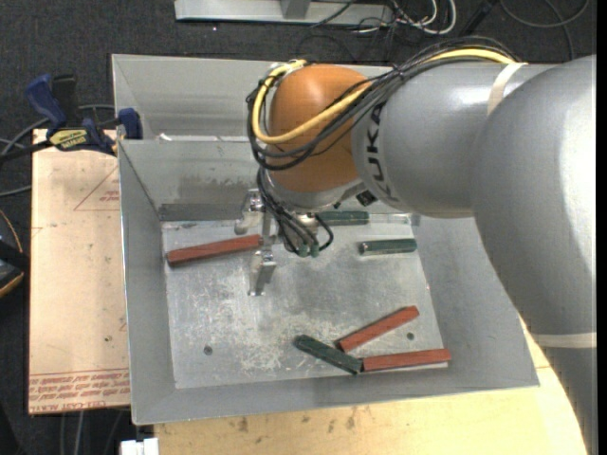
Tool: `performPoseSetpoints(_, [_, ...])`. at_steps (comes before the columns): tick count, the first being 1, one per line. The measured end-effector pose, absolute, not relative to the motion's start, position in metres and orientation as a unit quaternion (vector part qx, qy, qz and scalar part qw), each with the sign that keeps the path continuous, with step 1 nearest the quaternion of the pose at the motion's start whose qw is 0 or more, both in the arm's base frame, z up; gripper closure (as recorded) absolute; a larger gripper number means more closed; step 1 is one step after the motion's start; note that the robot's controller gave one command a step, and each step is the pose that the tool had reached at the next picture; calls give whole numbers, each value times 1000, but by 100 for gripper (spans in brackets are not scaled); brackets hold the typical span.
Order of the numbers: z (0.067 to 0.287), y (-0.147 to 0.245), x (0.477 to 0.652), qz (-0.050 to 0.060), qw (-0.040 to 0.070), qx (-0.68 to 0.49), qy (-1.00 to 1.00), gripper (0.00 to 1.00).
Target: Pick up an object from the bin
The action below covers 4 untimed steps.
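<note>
The tool (260, 263) hangs straight down from the orange-capped wrist (313, 131) of the grey arm (474, 140) marked "UKA", low over the bin (144, 282) floor, its grip impossible to tell, with a red-brown flat stick (211, 250) ending just beside it on the left and a green stick (387, 246) lying apart on the right.

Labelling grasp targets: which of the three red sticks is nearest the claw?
The red stick on the left, alone, its right end at the claw. The other two red sticks lie together at the front right, well away.
</note>
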<state>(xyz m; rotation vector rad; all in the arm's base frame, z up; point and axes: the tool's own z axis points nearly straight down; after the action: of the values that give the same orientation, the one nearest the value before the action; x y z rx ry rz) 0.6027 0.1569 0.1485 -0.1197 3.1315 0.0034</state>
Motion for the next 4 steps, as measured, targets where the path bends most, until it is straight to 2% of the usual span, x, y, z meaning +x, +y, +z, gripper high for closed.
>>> performPoseSetpoints(1, [154,238,609,0,0,-72,997,0])
performPoseSetpoints(2, [147,242,615,2,1,-52,999,0])
performPoseSetpoints(3, [72,205,626,3,4,-30,1000,0])
performPoseSetpoints(4, [80,208,624,2,3,-31,1000,100])
